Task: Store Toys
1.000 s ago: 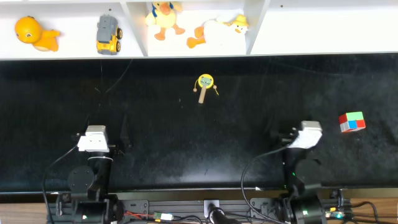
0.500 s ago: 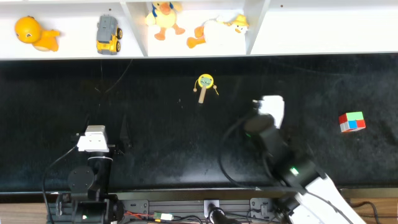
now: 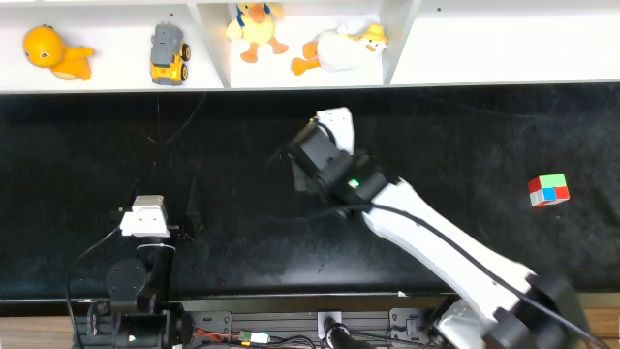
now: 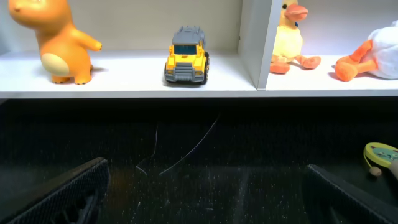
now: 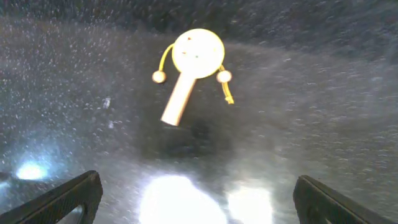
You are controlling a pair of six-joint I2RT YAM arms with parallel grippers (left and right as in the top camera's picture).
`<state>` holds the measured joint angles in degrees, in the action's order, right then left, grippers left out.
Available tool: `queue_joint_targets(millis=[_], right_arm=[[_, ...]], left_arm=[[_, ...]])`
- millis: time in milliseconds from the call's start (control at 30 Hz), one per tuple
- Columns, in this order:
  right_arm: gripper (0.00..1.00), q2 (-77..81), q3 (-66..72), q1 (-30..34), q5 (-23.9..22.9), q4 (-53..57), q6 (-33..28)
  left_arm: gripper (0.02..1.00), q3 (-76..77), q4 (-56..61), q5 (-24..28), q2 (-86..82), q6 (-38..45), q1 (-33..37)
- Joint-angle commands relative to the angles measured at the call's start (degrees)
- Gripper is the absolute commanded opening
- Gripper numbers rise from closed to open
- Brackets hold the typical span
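A small yellow rattle drum with a wooden handle and two bead strings lies flat on the black tabletop. My right gripper hovers over it, fingers spread wide and open, nothing between them. From above, the right arm stretches across the middle and its gripper covers the rattle. My left gripper is held raised near the table's front left, open and empty, facing the shelf; the rattle drum peeks in at the edge of its view. A multicoloured cube sits at the far right of the table.
A white shelf runs along the back. It holds an orange figure, a yellow and grey truck, a plush duck and a lying white plush. White dividers split the shelf into compartments.
The right arm has swung from its rest spot at the front right up and leftward across the table, ending above the rattle drum. The left arm has stayed still.
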<state>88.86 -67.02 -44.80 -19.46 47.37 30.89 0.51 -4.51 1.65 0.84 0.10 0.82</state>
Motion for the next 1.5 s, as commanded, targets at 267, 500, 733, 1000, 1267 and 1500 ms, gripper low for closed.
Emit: queue_joint_targets(millis=[267,500,733,1000,1267,1500], right_arm=[[0.996,12.9,-5.7,0.3,1.4,-7.3,9.9],[0.996,16.1,-5.7,1.4,-1.5,-9.6,15.0],[0.998,18.4,-5.7,2.1,-1.7,-14.6,15.4],[1.0,19.8,-5.7,3.3,1.0,-15.5,17.6],[0.976,20.5,-5.7,5.0,5.4,-13.7,17.6],[0.98,20.6,-5.7,5.5,6.2,-11.4,17.6]], left_arm=[[0.998,-0.1,-0.3,-0.3,-0.7,-0.6,-0.3],[0.996,-0.1,-0.3,-0.3,-0.7,-0.6,-0.3],[0.998,-0.1,-0.3,-0.3,-0.7,-0.6,-0.3],[0.998,-0.1,-0.3,-0.3,-0.7,-0.6,-0.3],[0.998,-0.1,-0.3,-0.3,-0.7,-0.6,-0.3],[0.998,-0.1,-0.3,-0.3,-0.7,-0.6,-0.3]])
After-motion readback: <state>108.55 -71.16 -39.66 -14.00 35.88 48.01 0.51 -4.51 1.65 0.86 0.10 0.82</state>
